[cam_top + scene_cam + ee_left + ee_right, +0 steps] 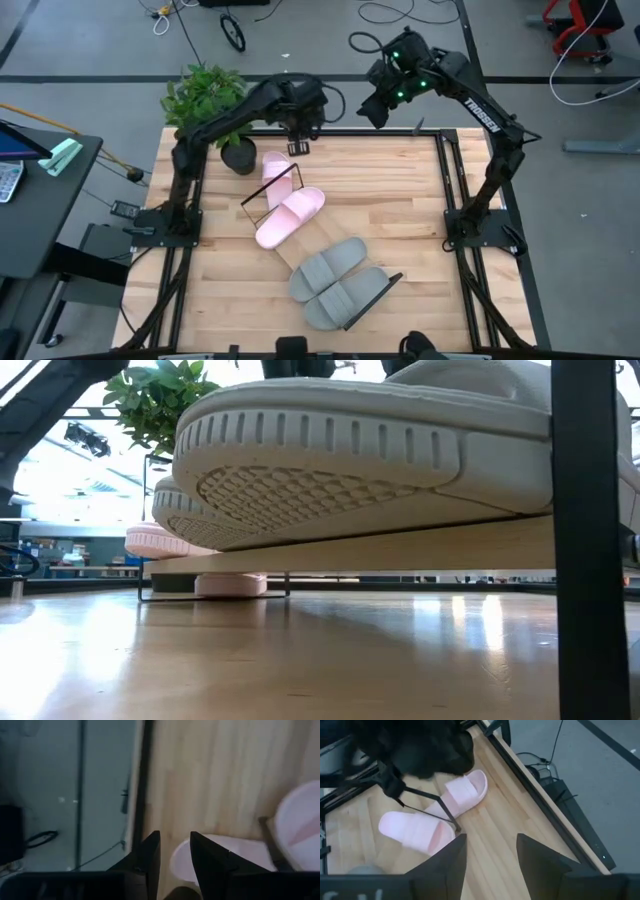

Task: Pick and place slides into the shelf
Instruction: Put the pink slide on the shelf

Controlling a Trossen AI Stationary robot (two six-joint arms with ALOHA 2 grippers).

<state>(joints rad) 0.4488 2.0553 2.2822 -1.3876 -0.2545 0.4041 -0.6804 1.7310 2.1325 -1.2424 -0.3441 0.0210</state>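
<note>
With the left gripper (297, 146) narrowly open and empty above the far pink slide (274, 169) near the tabletop's far edge, lower squarely over its strap before pinching. The shelf (318, 262) carries three slides; the right gripper (489, 854) waits, spread.

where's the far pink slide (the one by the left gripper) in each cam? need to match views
High: far pink slide at the table's far side, beside the plant pot.
Low: cannot tell; the pink shapes far left are not separable.
Left wrist: pale pink just past the left gripper.
Right wrist: upper centre.
Shared landmark: the shelf's dark wire frame, next to it.
</note>
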